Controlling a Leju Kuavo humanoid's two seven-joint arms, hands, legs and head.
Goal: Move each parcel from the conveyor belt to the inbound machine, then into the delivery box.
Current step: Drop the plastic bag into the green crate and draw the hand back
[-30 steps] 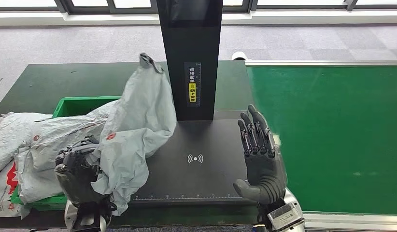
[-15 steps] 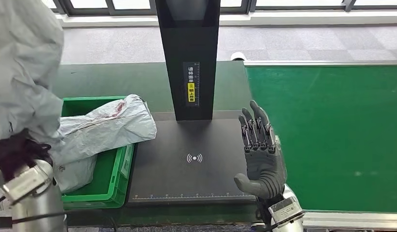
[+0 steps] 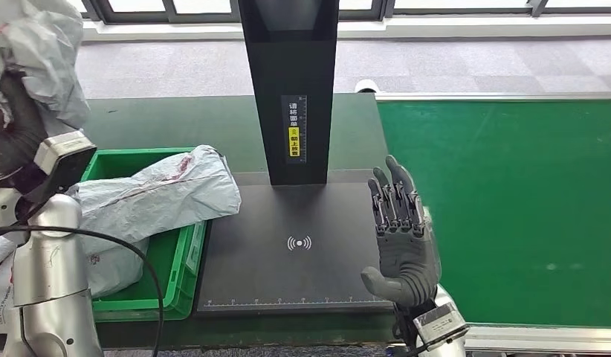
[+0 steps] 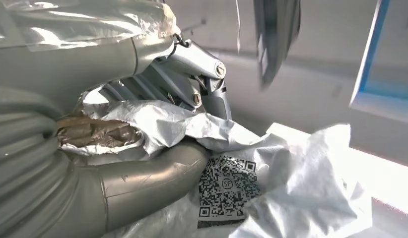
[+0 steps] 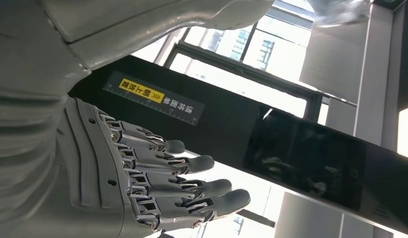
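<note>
Now a grey parcel (image 3: 36, 52) is held high at the far left by the left hand (image 3: 9, 126), whose fingers are closed into the crumpled film; in the left wrist view the bag's QR label (image 4: 227, 191) is seen just beyond the thumb. The right hand (image 3: 401, 238) is held upright and empty, fingers spread, at the right edge of the scanner plate (image 3: 288, 268), beside the belt (image 3: 511, 208).

The step in hand is judged to be the drop into the green box (image 3: 180, 275), where another parcel (image 3: 161, 197) already lies and spills over the right rim. The bag would best be lowered over the near part of the box before the grip is eased, so nothing slides onto the plate.

The scanner post (image 3: 291, 82) stands well right of the path; open room lies above the box.
</note>
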